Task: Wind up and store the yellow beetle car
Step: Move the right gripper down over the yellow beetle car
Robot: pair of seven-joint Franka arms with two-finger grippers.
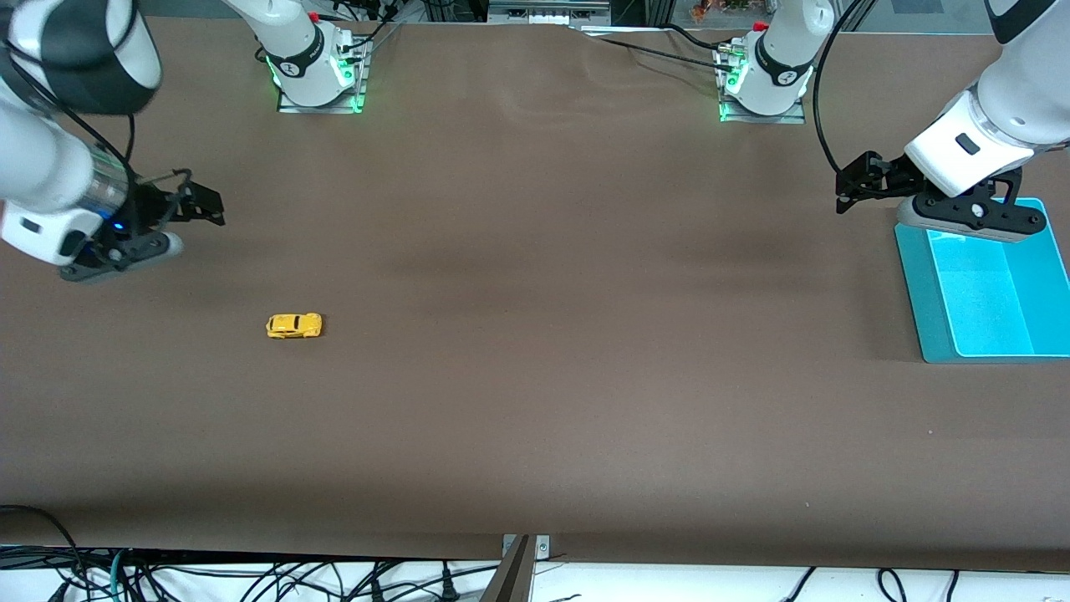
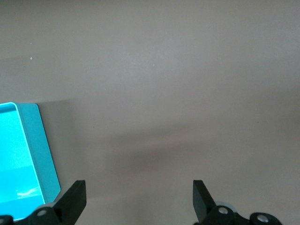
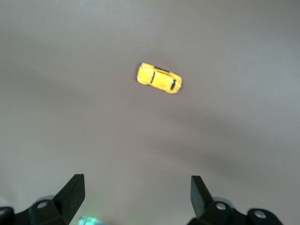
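Car (image 1: 293, 325), yellow beetle type, is seen on table (image 1: 535, 376) w/ long axis along table's length, nearest right claw (image 1: 201, 205), held open & empty; left claw (image 1: 857, 180), open, waits over table beside blue bin (image 1: 928, 309).

A: What surface is everything on?

B: A wide table (image 1: 535, 401) covered in plain brown material, with faint darker shadows across its middle.

A: What lies on it?

B: A yellow beetle car (image 1: 293, 326) stands on its wheels toward the right arm's end, well in from every edge, its length running along the table. A bright blue bin (image 1: 916, 284), open at the top, sits at the edge of the left arm's end. The two are well apart.

A: Anything else on the surface?

B: Two arm bases (image 1: 318, 75) stand along the edge farthest from the front camera.
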